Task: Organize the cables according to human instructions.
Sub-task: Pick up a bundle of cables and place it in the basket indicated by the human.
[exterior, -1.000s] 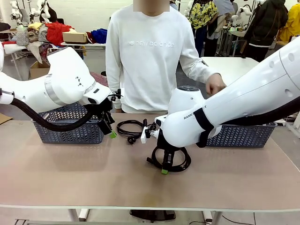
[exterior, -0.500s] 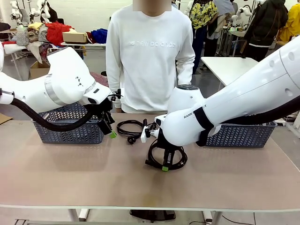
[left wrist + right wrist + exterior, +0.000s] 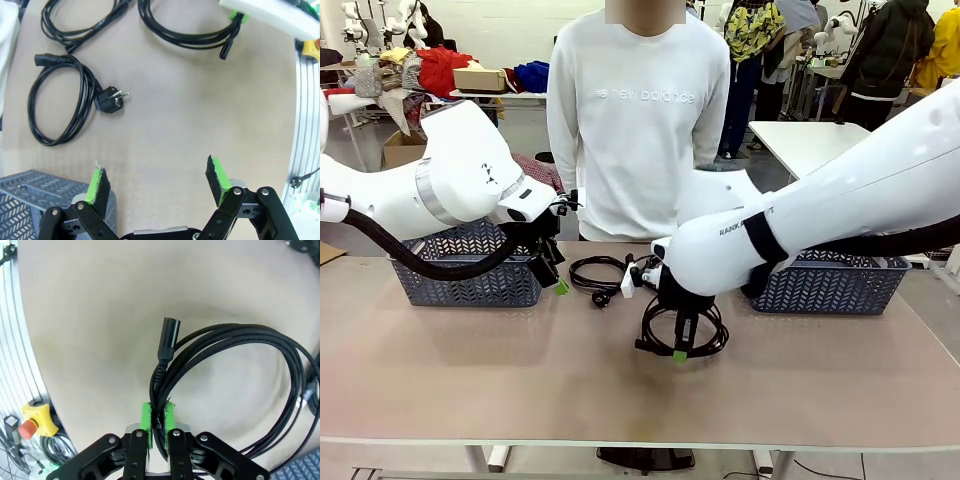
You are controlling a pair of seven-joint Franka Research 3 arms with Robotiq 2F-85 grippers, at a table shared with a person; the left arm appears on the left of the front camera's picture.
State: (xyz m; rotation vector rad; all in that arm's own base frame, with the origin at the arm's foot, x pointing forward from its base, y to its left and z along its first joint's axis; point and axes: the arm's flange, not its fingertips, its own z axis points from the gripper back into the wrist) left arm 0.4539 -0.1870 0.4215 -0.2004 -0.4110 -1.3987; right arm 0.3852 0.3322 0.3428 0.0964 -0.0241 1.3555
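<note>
My right gripper [image 3: 680,352] is shut on the strands of a coiled black cable [image 3: 687,333] and holds it just above the table's middle. In the right wrist view the green pads [image 3: 145,423] pinch the bundled strands, and the loop [image 3: 250,342] with its barrel plug end [image 3: 169,333] hangs beyond them. A second coiled cable [image 3: 597,272] lies near the far edge; the left wrist view shows it [image 3: 55,107] with its two-pin plug [image 3: 112,100], and another cable [image 3: 82,25] beyond it. My left gripper [image 3: 556,281] hovers open beside the left basket, holding nothing [image 3: 157,182].
A dark mesh basket [image 3: 470,282] stands at the far left and another [image 3: 830,287] at the far right. A person in a white sweatshirt [image 3: 640,120] stands behind the table. A yellow box with a red stop button [image 3: 34,422] sits off the table's edge.
My right gripper has closed on the coiled cable, raised it slightly and shifted it right. The person's hand over the right basket has pulled back. The left arm has not moved.
</note>
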